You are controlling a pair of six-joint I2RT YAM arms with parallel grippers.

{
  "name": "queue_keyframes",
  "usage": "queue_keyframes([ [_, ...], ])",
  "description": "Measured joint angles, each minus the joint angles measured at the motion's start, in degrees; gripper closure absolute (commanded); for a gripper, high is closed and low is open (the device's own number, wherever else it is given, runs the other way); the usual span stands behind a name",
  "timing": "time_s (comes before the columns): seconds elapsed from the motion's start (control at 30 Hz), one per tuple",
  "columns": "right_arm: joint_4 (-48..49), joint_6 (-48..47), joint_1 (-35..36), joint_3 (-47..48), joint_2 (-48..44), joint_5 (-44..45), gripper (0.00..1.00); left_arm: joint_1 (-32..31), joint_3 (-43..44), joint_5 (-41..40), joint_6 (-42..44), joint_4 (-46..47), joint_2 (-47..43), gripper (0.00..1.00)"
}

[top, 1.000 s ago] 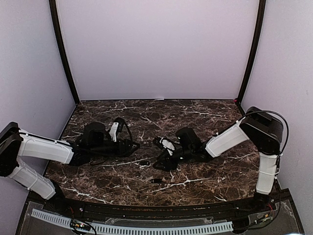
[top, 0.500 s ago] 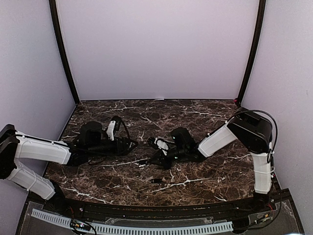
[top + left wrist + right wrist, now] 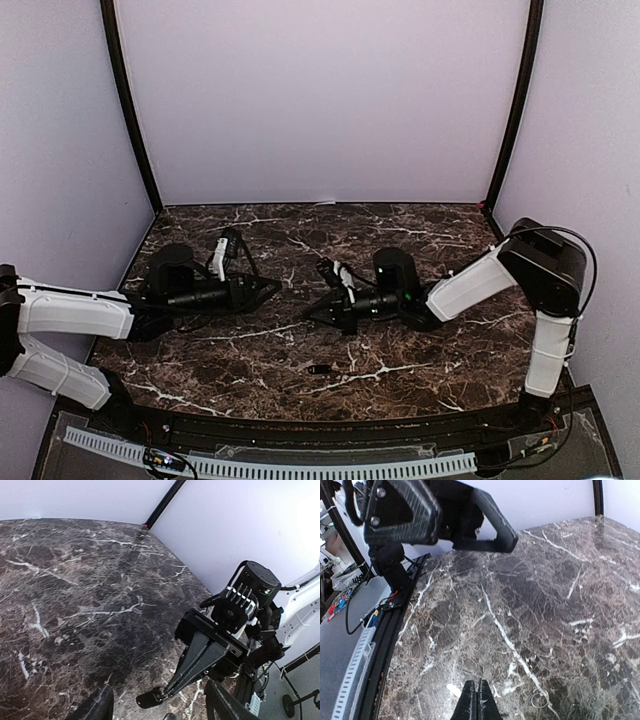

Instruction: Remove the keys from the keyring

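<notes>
Top view: right gripper closed mid-table; a second key lies nearer. Left wrist view: left gripper, open, faces a key seemingly pinched in the right tip. Right wrist view: keyring lies just right of the fingers. Likely a key is freed; next, set it aside.

Dk brn, wht-veined marble table

Both arms are white shells between black joints: the left arm at eight o'clock, the right arm at four. A thin black cable loops off the right one. The left tool and right tool are matt black, the left one showing silver screws. A green light glows behind the right.
</notes>
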Motion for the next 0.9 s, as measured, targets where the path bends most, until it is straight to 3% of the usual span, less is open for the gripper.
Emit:
queue_keyframes([
  [0.27,-0.8,3.0,-0.5,-0.4,-11.2,-2.4,1.0,0.0,0.0,10.6,1.1,5.2,-1.4,0.35],
  [0.43,-4.6,2.5,-0.6,-0.2,-17.8,-2.3,1.0,0.0,1.0,12.0,3.7,4.9,-3.2,0.34],
  [0.47,-5.0,2.5,-0.6,-0.2,-18.5,-2.2,1.0,0.0,1.4,11.4,4.3,4.6,-3.2,0.27],
  [0.5,-5.9,2.2,-0.6,-0.2,-18.8,-1.5,0.91,0.0,1.9,10.6,5.1,3.6,-3.2,0.23],
  [0.57,-8.0,1.9,-0.7,-1.0,-19.3,0.6,0.73,0.0,2.5,8.8,6.5,2.2,-2.8,0.21],
  [0.63,-10.0,2.0,-1.2,-2.5,-20.1,2.9,0.6,-0.2,3.2,6.8,7.8,0.5,-1.2,0.22],
  [0.9,-12.5,3.7,-2.2,-7.3,-17.8,12.6,0.47,-1.2,4.5,-1.6,9.0,-1.7,6.9,0.2],
])
